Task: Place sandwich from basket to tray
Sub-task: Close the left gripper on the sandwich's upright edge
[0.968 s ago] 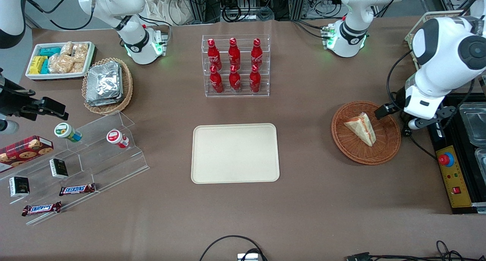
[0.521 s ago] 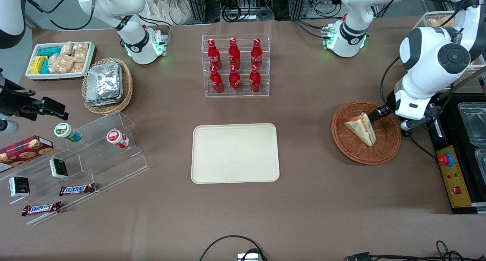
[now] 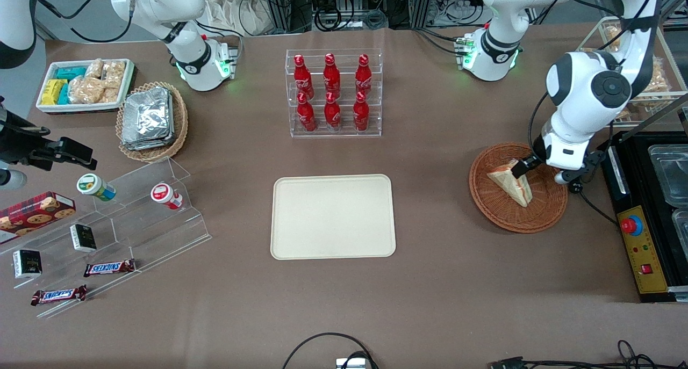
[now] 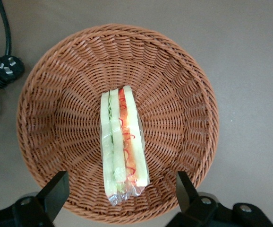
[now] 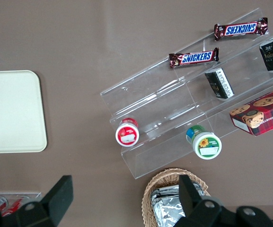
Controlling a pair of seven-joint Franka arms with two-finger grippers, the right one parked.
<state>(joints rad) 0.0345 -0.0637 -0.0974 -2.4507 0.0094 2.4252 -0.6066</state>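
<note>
Six red bottles (image 3: 332,92) stand in a clear rack (image 3: 334,131). Two chocolate bars (image 3: 109,267) lie on clear steps (image 3: 161,218), near a cookie box (image 3: 33,214).

Front view: the arm's wrist covers the gripper (image 3: 529,164) except one dark finger (image 3: 520,168) poking over the sandwich (image 3: 510,183), so the other finger can't be seen there. That finger hides part of the sandwich's tip, and the wrist hides part of the basket (image 3: 505,218) rim. Wrist view: both fingers (image 4: 56,193) are cut off by the picture edge. Plug cable (image 4: 4,28) beside the basket runs out of the picture.
</note>
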